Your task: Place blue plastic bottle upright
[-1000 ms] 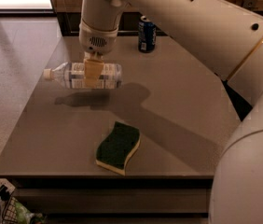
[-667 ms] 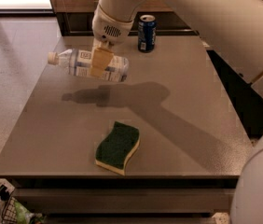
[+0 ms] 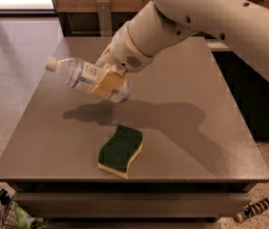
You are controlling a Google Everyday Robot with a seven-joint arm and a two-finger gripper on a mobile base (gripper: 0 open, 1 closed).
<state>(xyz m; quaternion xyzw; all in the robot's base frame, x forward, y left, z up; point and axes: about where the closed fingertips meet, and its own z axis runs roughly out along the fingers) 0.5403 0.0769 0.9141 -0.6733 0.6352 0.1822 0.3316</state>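
Up front, green sponge lying flat on the grey table. Just behind and above it, blue plastic bottle up in the air, tilted, white cap pointing up-left, shadow on the tabletop. Gripper pinched tight round its middle, arm reaching in from the right.

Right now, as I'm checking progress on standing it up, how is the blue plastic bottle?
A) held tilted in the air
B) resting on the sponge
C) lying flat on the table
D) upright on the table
A: the hand grips the blue plastic bottle above the table, cap higher than base, shadow below it.
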